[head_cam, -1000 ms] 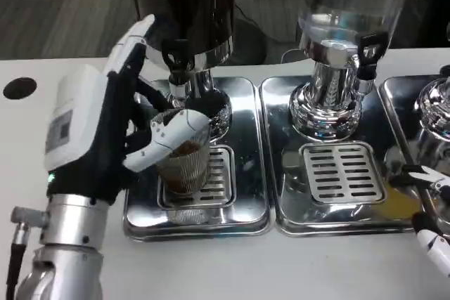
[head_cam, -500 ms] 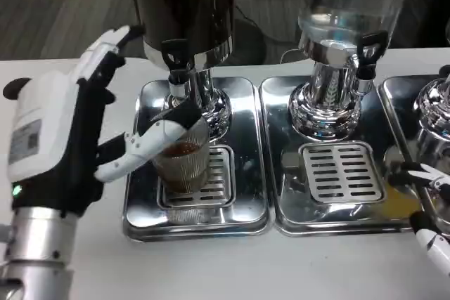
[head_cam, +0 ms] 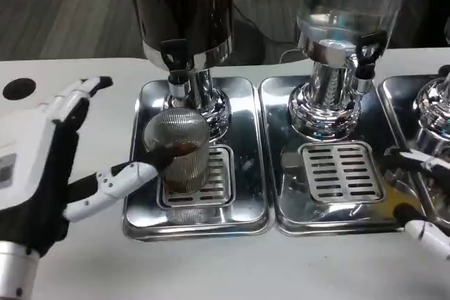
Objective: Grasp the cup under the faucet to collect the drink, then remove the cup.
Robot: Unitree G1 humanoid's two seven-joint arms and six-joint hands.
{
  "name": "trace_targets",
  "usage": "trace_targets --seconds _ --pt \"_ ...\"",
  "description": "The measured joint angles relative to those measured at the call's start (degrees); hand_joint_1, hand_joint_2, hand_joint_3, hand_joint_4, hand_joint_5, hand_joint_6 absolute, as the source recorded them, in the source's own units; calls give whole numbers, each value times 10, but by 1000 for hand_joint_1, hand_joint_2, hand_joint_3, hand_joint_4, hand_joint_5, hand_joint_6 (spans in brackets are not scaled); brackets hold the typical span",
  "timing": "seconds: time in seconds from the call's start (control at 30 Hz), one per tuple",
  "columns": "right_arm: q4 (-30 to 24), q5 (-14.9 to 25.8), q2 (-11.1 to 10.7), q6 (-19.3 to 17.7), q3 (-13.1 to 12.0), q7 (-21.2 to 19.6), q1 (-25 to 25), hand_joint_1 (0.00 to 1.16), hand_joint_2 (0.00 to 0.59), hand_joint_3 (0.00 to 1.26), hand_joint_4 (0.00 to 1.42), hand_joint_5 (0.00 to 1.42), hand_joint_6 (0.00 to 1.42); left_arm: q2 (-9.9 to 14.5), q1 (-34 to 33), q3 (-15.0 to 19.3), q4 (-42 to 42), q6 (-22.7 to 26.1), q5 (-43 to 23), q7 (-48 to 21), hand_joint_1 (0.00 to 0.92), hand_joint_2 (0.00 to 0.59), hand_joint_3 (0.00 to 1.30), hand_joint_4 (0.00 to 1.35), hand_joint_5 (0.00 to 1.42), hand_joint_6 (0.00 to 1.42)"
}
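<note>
A ribbed glass cup [head_cam: 181, 152] with brown drink in it stands on the grate of the left drip tray [head_cam: 246, 205], below the black faucet [head_cam: 176, 57] of the dark dispenser. The cup stands upright. My left hand [head_cam: 39, 166] is to the left of the tray, palm toward the cup and fingers spread. Its thumb [head_cam: 116, 180] reaches to the cup's lower left side; I cannot tell whether it touches. Nothing is held in that hand. At the picture's right edge, my right hand [head_cam: 422, 194] shows a few spread fingertips holding nothing.
A second dispenser with a clear tank [head_cam: 337, 47] stands on the middle drip tray [head_cam: 281, 209]. Part of a third dispenser [head_cam: 436, 110] shows at the far right. A black round hole [head_cam: 19, 88] marks the white table at the left.
My left hand has let go of the cup and drawn back left and down, fingers opening. The cup still stands upright. My right fingertips have shifted slightly.
</note>
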Motion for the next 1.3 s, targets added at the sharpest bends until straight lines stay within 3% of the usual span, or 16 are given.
trace_targets --seconds 0.33,0.57,0.9,1.3 --pt "9 10 -9 44 22 42 -53 631 142 141 89 143 81 -9 88 -7 -19 -29 13 7 0 12 195 130 178 393" --pt "-16 10 9 85 66 53 -65 651 126 32 0 52 49 -25 153 -3 -28 -56 22 22 0 15 195 130 180 394" --pt "-58 -32 57 135 104 24 -84 685 130 24 57 67 42 -38 214 5 -36 -85 22 46 0 20 195 130 180 394" --pt "-58 -64 111 183 141 -3 -133 712 127 71 96 107 81 -55 275 20 -38 -129 22 71 0 22 195 130 189 390"
